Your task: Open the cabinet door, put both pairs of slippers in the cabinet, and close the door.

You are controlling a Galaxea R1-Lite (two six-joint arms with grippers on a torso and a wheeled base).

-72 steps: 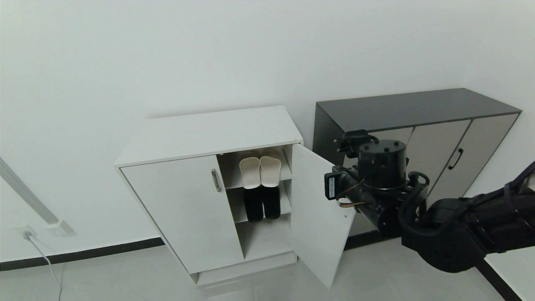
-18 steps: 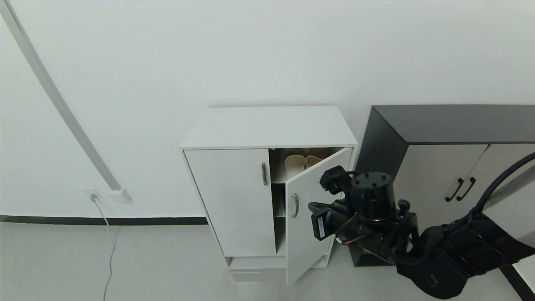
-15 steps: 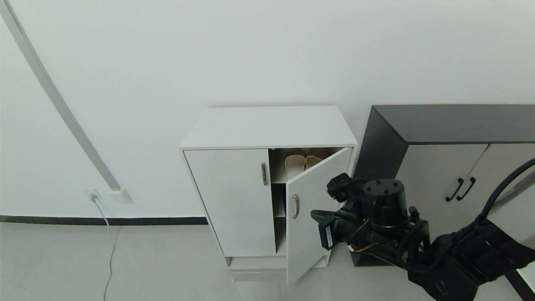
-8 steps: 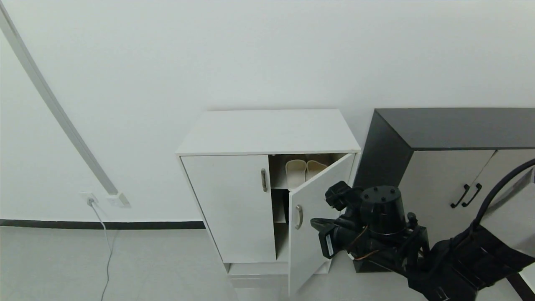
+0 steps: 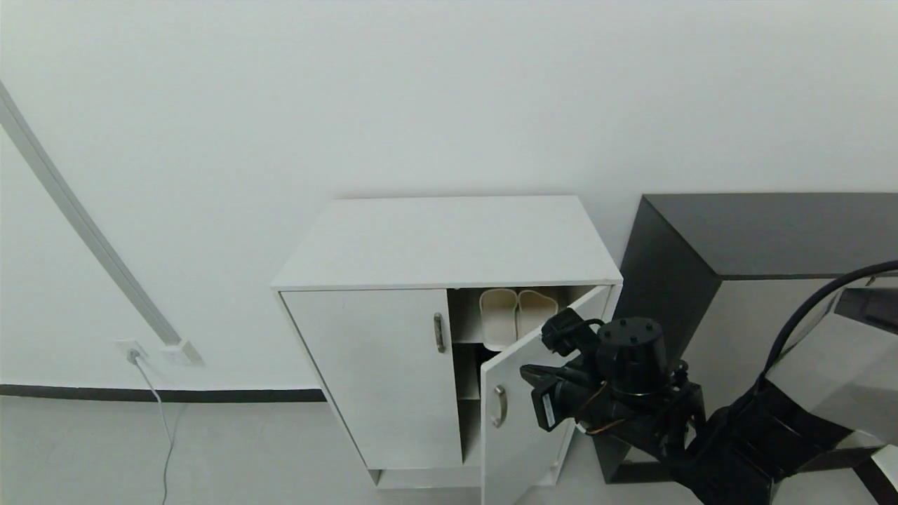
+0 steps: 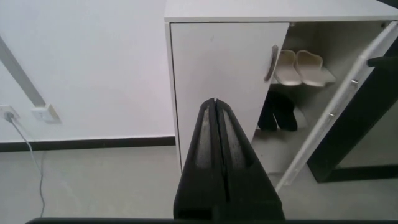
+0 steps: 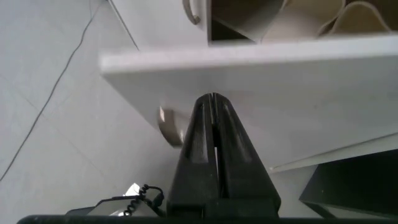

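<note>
While the cabinet door point(image 7: 261, 68) is hanging partly ajar, the right hand point(image 7: 213, 98) is sitting with its 2 fingers pressed together and holding nothing, its tips appearing to touch the door's outer face just beside the metal handle point(image 7: 166, 121). Beyond the door from that hand, inside the white cabinet point(image 5: 449, 242), the beige slippers point(image 5: 518, 315) are lying side by side on the top shelf point(image 6: 328, 78), and the black slippers point(image 6: 278, 115) are sitting on the next shelf point(image 6: 303, 117) directly beneath them. The left hand point(image 6: 214, 104) is likewise narrowed shut and empty, pointing at the closed left door point(image 6: 217, 62), well apart from it. A dark cabinet point(image 5: 758, 231) is standing just behind the right hand.
</note>
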